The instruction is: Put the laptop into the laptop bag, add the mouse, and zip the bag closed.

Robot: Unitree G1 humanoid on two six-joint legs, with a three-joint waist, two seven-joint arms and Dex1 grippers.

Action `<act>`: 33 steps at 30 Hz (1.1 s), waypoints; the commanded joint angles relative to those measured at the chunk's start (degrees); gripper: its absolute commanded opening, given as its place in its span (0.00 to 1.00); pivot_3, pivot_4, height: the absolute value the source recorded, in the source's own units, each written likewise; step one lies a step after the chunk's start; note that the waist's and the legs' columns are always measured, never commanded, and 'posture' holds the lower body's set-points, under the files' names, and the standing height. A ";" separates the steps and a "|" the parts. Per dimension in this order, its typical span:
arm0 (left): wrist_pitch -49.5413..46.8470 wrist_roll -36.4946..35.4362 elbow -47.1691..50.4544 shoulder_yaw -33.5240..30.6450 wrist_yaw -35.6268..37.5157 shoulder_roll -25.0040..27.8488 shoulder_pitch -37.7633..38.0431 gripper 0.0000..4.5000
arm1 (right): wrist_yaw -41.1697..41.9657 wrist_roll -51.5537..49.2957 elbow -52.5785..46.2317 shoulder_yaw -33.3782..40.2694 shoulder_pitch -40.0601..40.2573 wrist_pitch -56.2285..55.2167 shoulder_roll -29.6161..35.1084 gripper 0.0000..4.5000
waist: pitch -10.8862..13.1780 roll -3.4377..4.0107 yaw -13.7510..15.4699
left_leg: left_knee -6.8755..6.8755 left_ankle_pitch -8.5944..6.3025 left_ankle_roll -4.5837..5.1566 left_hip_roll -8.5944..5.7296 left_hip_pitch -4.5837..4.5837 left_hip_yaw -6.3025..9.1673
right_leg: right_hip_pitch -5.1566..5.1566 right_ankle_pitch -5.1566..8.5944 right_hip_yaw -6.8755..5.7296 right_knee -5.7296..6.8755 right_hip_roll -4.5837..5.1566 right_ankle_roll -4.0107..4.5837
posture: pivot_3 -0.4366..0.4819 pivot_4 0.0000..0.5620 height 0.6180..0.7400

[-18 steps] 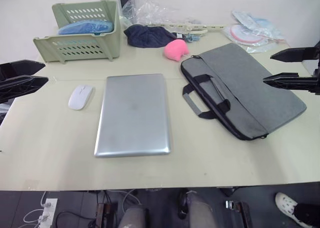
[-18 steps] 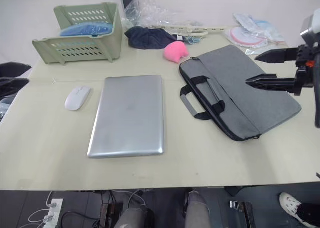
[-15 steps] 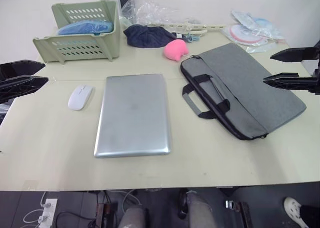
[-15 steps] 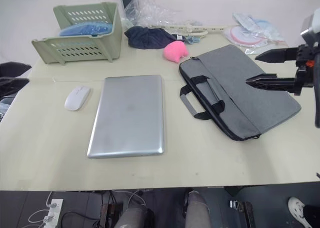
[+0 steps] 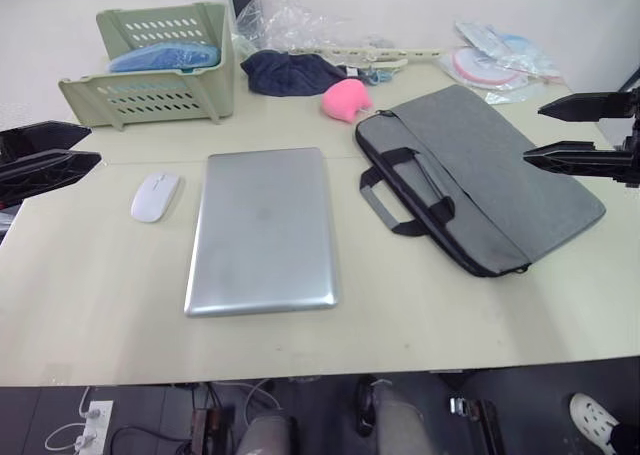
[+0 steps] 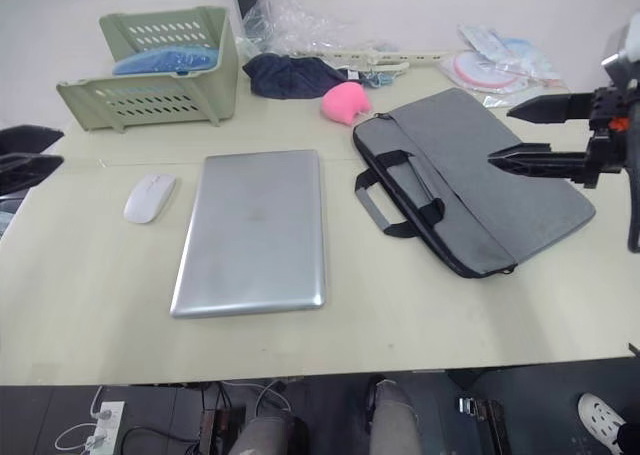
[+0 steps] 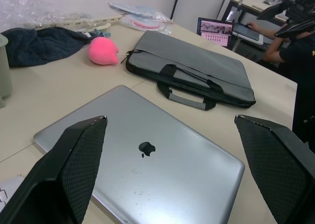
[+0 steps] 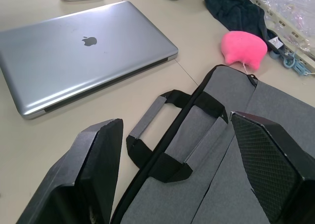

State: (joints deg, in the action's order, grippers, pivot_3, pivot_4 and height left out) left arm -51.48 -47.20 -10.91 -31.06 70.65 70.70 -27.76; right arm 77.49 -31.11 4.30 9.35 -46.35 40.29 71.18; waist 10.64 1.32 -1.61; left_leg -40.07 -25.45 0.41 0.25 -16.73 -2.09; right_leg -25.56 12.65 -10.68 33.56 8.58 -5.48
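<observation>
On the worktop (image 5: 90, 305) the laptop (image 5: 262, 227) lies flat and closed, the mouse (image 5: 155, 196) just left of it, the laptop bag (image 5: 478, 175) to its right — both grippers hover off the surface, left gripper (image 5: 85, 143) and right gripper (image 5: 532, 132), jaws spread, empty.

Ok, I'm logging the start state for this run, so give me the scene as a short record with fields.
laptop: closed, flat on the table
laptop bag: lying flat to the laptop's right
mouse: on the table, left of the laptop, apart from it
left pincer: open, holding nothing
right pincer: open, above the bag
task progress: nothing packed
</observation>
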 commanded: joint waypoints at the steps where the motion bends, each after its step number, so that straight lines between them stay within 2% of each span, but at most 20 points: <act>1: -1.12 -0.99 1.36 -4.71 -3.41 -1.23 1.02 0.99 | -5.57 -1.95 -4.60 3.58 0.56 2.44 -2.19 0.85 | 0.00 0.00 0.03 | 0.00 0.00 0.00 0.00 0.01 -0.01 | 0.00 0.00 0.01 0.00 0.00 0.00 | 0.48 0.27 1.00; 5: -4.03 -3.54 3.30 -8.93 -8.12 -4.95 2.39 0.99 | -12.38 -2.77 -9.19 4.71 2.38 4.90 -6.53 0.85 | 0.00 -0.02 0.10 | 0.00 -0.01 -0.01 0.00 0.08 -0.03 | 0.01 0.00 0.07 0.06 0.00 0.00 | 0.48 0.27 1.00; 7: -5.20 -3.55 5.97 -11.47 -11.21 -8.77 7.21 0.99 | -19.60 -2.11 -13.43 4.34 3.81 6.15 -11.40 0.85 | -0.05 -0.05 0.06 | -0.02 -0.02 -0.02 0.00 0.17 -0.06 | 0.00 0.00 0.13 0.14 0.01 0.00 | 0.48 0.27 1.00; 11: -6.97 -5.50 8.85 -14.86 -14.70 -12.98 11.55 1.00 | -29.60 -4.41 -20.72 5.25 6.47 10.47 -19.43 0.60 | -0.04 -0.10 0.04 | 0.01 -0.05 -0.08 0.09 0.35 -0.08 | 0.02 0.00 0.15 0.17 -0.05 0.00 | 0.48 0.27 1.00; 12: -7.30 -5.87 9.29 -15.25 -15.30 -13.56 12.20 1.00 | -31.27 -4.90 -22.50 5.34 7.39 11.41 -20.87 0.45 | -0.04 -0.12 0.03 | 0.00 -0.05 -0.09 0.13 0.40 -0.06 | 0.00 -0.01 0.11 0.16 -0.07 0.01 | 0.48 0.27 1.00; 15: -9.44 -9.21 10.18 -16.27 -17.15 -17.74 14.56 1.00 | -40.34 -6.33 -29.54 4.99 12.34 15.10 -28.67 0.21 | -0.14 -0.26 0.25 | -0.03 -0.08 -0.13 0.16 0.46 -0.05 | 0.01 -0.01 0.13 0.19 -0.11 0.01 | 0.48 0.27 1.00; 17: -9.49 -9.33 11.18 -15.37 -17.50 -19.76 16.73 1.00 | -45.46 -7.43 -32.75 5.27 14.87 17.01 -33.98 0.00 | -0.21 -0.32 0.24 | -0.03 -0.10 -0.15 0.18 0.54 -0.04 | 0.08 -0.01 0.15 0.24 -0.11 0.02 | 0.48 0.27 1.00; 24: -9.05 -10.30 8.60 -12.98 -18.53 -22.38 15.73 1.00 | -53.50 -8.46 -36.60 2.67 20.26 18.60 -44.53 0.00 | -0.21 -0.33 0.24 | -0.05 -0.10 -0.13 0.13 0.51 -0.02 | 0.06 -0.01 0.16 0.20 -0.13 0.02 | 0.48 0.27 1.00; 29: -8.07 -8.21 5.30 -8.82 -18.68 -22.36 12.85 1.00 | -56.98 -6.94 -36.67 -0.51 21.11 18.93 -47.82 0.00 | -0.28 -0.42 -0.16 | 0.00 -0.11 -0.15 0.14 0.63 -0.13 | 0.06 0.00 0.23 0.21 -0.23 0.03 | 0.48 0.27 1.00; 33: -7.70 -6.10 1.90 -2.14 -15.65 -21.20 10.37 1.00 | -59.82 -5.66 -36.48 -2.83 23.03 18.17 -50.58 0.00 | -0.32 -0.46 -0.10 | 0.01 -0.11 -0.16 0.15 0.67 -0.13 | 0.07 0.01 0.26 0.24 -0.29 0.04 | 0.48 0.27 1.00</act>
State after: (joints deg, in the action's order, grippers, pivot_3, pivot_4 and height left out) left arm -60.03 -54.20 -8.14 -35.09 53.24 48.39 -16.54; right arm 19.33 -37.02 -30.35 6.76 -23.49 59.49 21.06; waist 10.32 0.86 -1.72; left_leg -40.06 -25.56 0.25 0.39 -16.07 -2.24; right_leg -25.49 12.66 -10.42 33.78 8.29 -5.43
